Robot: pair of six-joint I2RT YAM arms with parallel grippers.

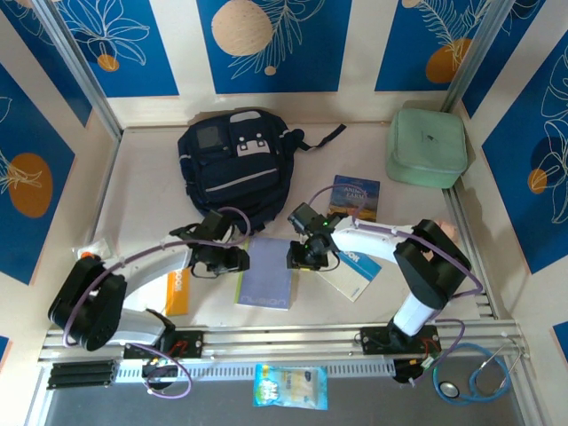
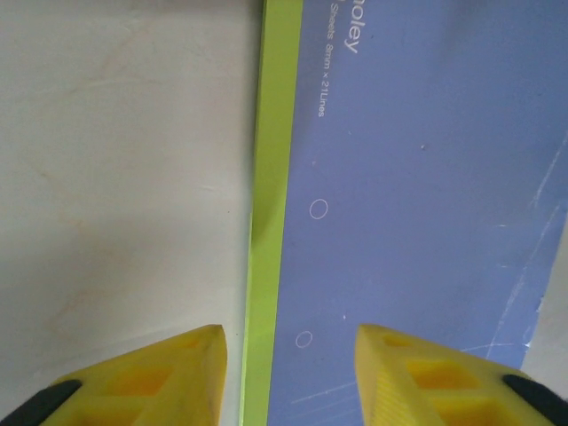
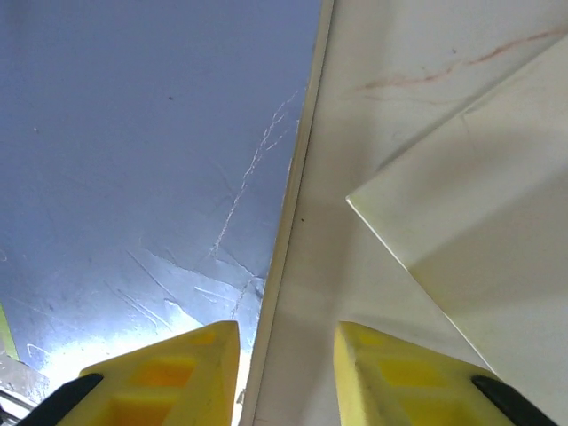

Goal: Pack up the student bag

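The student bag, navy with grey-white stripes, lies at the back centre of the table. In front of it a violet-blue notebook lies flat. My left gripper is at the notebook's left edge and my right gripper at its right edge. In the left wrist view the yellow jaws of the left gripper straddle the lime-green spine of the notebook, with gaps on both sides. In the right wrist view the right gripper stands astride the edge of the notebook, with its jaws apart.
A white-and-blue booklet lies under the right arm, its corner close to the right jaws. A picture book and a pale green zip case sit back right. An orange book lies left; a snack packet and stethoscope lie at the front.
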